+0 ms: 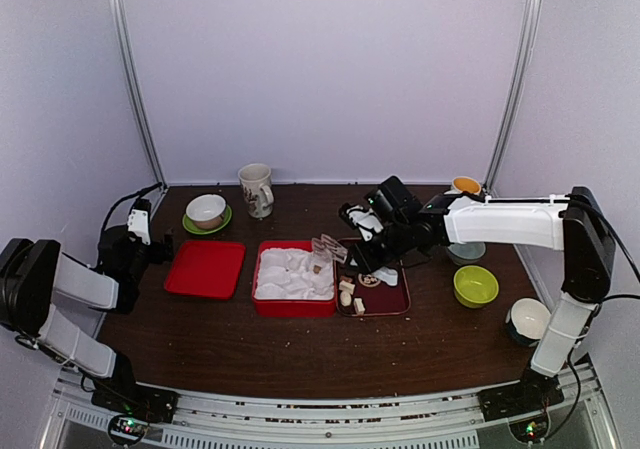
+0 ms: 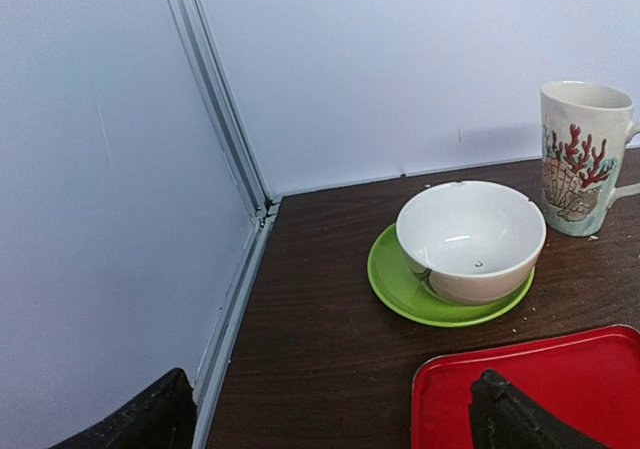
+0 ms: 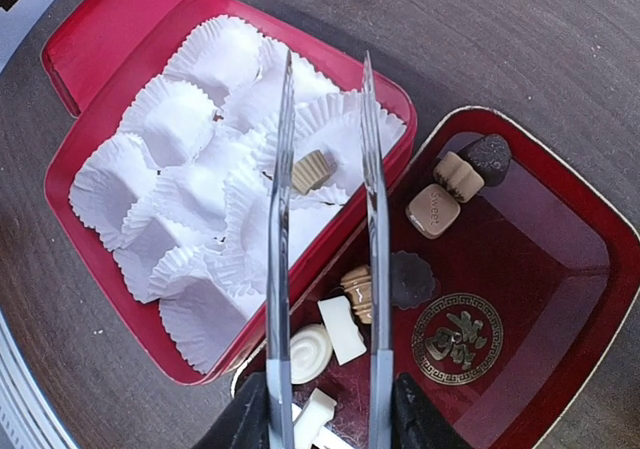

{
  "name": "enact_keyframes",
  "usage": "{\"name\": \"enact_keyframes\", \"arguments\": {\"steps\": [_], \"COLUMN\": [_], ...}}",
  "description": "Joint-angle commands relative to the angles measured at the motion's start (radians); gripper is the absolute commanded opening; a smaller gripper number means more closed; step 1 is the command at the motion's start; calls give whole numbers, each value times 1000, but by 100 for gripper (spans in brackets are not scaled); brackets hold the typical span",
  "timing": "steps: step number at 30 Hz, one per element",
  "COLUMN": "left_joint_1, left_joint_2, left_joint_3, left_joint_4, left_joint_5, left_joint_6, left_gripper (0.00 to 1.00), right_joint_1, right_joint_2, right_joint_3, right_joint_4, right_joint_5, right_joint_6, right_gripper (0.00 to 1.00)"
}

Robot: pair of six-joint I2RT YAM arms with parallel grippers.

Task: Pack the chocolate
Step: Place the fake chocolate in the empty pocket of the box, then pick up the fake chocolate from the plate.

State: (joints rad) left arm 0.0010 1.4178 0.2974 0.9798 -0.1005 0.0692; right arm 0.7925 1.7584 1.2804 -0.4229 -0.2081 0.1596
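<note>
Left arm [image 1: 85,284], right arm [image 1: 510,224]: white shells; black joints.

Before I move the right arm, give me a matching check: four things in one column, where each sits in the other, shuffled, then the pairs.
Things:
1. white bowl
2. mug
3. chocolate nearest the tong tips
4. tongs

Places:
A. held in the right gripper
B. in a paper cup inside the red box
C. on the green saucer
D. straight on the table

Pairs: 1-C, 2-D, 3-B, 4-A.
</note>
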Motion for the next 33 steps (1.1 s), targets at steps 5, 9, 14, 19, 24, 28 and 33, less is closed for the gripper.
{"name": "enact_keyframes", "arguments": {"steps": [5, 9, 14, 19, 24, 28, 33], "left_joint_1": [10, 10, 10, 10, 10, 10, 9], "left_joint_2": [4, 4, 4, 5, 4, 4, 4], "left_joint_3": [14, 14, 14, 15, 14, 15, 14], "left_joint_4": [66, 67, 65, 65, 66, 66, 66], "left_joint_5": [-5, -5, -5, -5, -5, -5, -5], "left_joint_6": [-2, -2, -3, -2, -2, -3, -2], "left_gripper": [98, 98, 98, 98, 98, 98, 98], "right_joint_1": [6, 6, 6, 6, 6, 6, 5], "right_joint_2": [-76, -146, -221, -270, -317, -342, -373], "right_joint_3": [-41, -112, -184, -247, -333, -397, -458], "right_joint_4": [86, 138, 156, 162, 185, 198, 209], "right_joint_5": [24, 49, 83, 101, 109, 119, 130], "right_joint_6": [0, 1, 0, 17, 50, 73, 91], "right_gripper": [37, 37, 36, 36, 36, 35, 35]}}
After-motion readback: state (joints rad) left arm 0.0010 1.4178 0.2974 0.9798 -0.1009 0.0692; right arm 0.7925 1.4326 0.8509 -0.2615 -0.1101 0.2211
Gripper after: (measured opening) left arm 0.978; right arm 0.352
